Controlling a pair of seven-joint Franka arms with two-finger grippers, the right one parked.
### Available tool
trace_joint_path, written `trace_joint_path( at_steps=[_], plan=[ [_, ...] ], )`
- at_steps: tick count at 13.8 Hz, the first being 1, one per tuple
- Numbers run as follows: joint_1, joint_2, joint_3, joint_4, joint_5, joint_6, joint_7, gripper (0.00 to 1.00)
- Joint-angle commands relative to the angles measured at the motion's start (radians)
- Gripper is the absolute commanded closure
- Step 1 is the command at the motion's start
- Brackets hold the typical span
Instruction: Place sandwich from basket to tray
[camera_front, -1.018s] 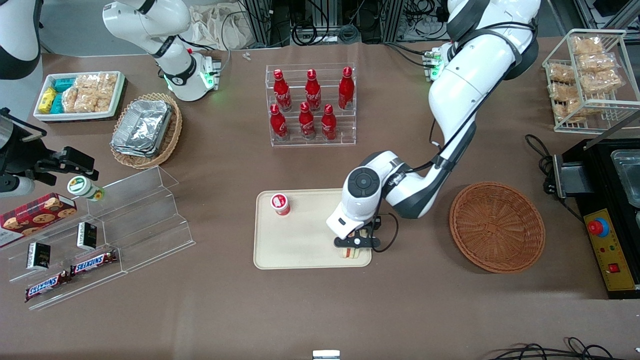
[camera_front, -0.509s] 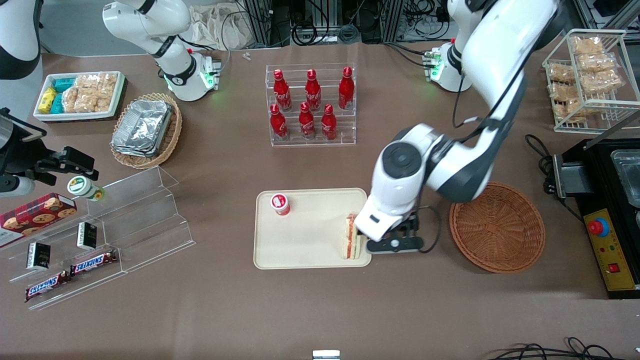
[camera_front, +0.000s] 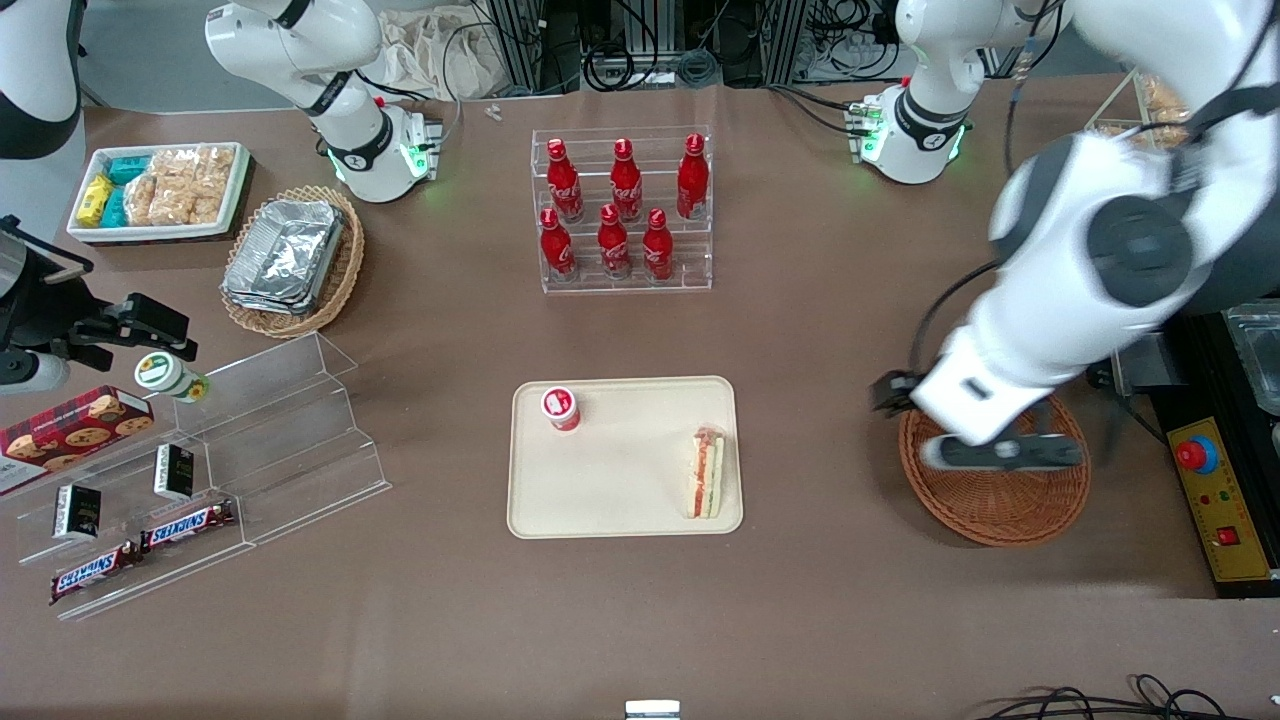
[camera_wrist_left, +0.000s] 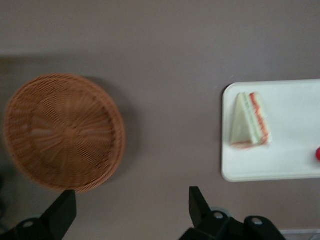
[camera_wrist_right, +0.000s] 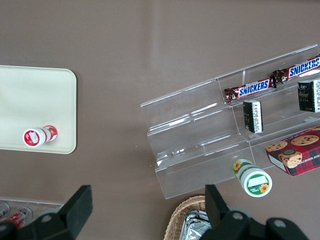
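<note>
Your sandwich (camera_front: 707, 472) lies flat on the tray (camera_front: 600, 500), at the end of the tray nearest the basket (camera_front: 1010, 510) and close to the tray's rim there, with its pink and green filling edge showing; nothing touches it. The basket looks empty of food in the wrist view, so you can judge the placing itself done, with at most the arm's return to a rest pose left. The gripper (camera_wrist_left: 130, 212) hangs above the table over the basket, well apart from the sandwich, its two dark fingers (camera_wrist_left: 60, 212) spread wide with nothing between them, only bare table and the basket's edge showing in the gap. On the tray, toward the parked arm's end, a small red-and-white cup (camera_front: 561, 408) stands by itself, apart from the sandwich. What you cannot check: in the front view the arm's white body covers much of the basket's bowl, and the gripper there is smeared. The wrist view cuts off part of the tray, so only a sliver of the cup shows.
</note>
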Motion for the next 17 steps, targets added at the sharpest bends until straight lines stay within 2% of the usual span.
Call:
trace_joint_path(
  at_steps=[1,3,5,6,7,9,10,11,17],
  plan=[
    [0.107,-0.101,-0.005,-0.038,-0.034,-0.069,0.097,0.0],
    [0.156,-0.152,-0.005,-0.052,-0.051,-0.154,0.207,0.0],
    [0.225,-0.239,-0.001,-0.119,-0.071,-0.163,0.346,0.0],
    [0.214,-0.291,0.037,-0.163,-0.073,-0.163,0.346,0.0],
    [0.137,-0.333,0.126,-0.202,-0.08,-0.166,0.342,0.0],
    [-0.061,-0.408,0.373,-0.28,-0.122,-0.154,0.342,0.0],
    [-0.118,-0.425,0.436,-0.295,-0.125,-0.145,0.34,0.0],
    [-0.14,-0.431,0.458,-0.302,-0.126,-0.145,0.337,0.0],
    [-0.143,-0.381,0.452,-0.23,-0.134,-0.142,0.306,0.0]
  ],
)
